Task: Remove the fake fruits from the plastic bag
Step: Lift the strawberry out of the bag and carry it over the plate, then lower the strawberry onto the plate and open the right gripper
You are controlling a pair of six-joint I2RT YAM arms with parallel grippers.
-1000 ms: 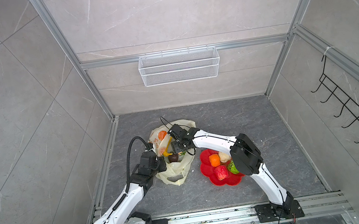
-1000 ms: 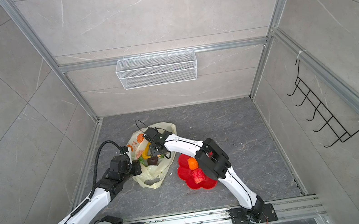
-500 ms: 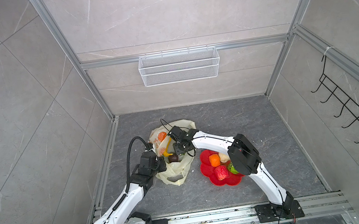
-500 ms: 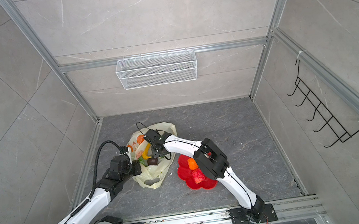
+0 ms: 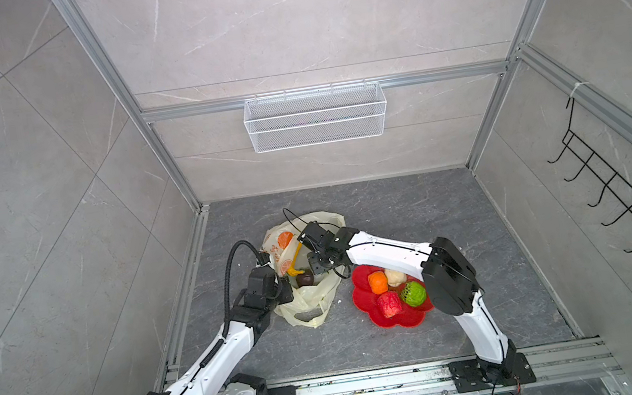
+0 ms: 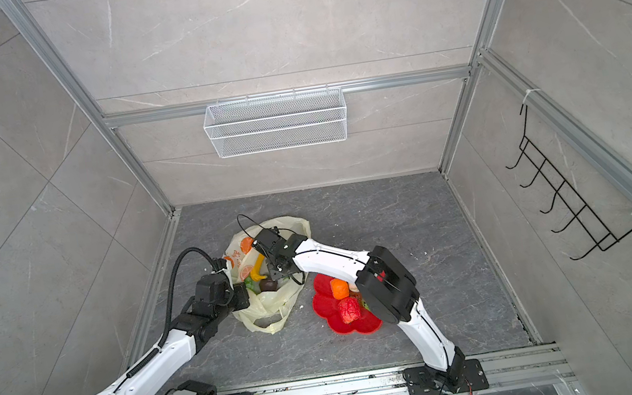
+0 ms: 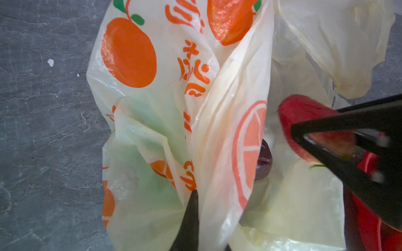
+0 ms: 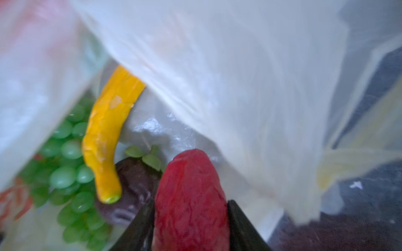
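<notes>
The left gripper [image 7: 193,202] has its jaws closed on a fold of the plastic bag [image 7: 217,108], at the edge of the bag nearest that arm. Orange printed marks cover the film just past its tips.

The right gripper [image 8: 190,203] sits across the bag's open mouth from it. Its jaws are clamped on the strawberry [image 8: 191,173], one against each flank, and the fruit's blunt end sticks out beyond the tips.

Just past that end, inside the bag, lies the dark brown fruit [image 8: 134,182] with a few small green leaves. The lower tip of the yellow banana [image 8: 106,134] rests on it, and the rest of the banana runs away from the jaws, up under the film. The green grapes [image 8: 65,167] lie alongside the banana, on the side toward the left gripper and so between the two sets of jaws.

Behind the right jaws, under that arm's forearm, the red flower-shaped dish [image 5: 401,323] lies just beside the bag on the grey floor [image 5: 392,213]. It carries the orange [image 5: 378,282], the cream fruit [image 5: 395,276], the green bumpy fruit [image 5: 414,293] and the red bumpy fruit [image 5: 389,304].

Well beyond both jaws, a white wire basket [image 5: 315,116] hangs on the back wall and a black hook rack [image 5: 616,198] on the side wall.
</notes>
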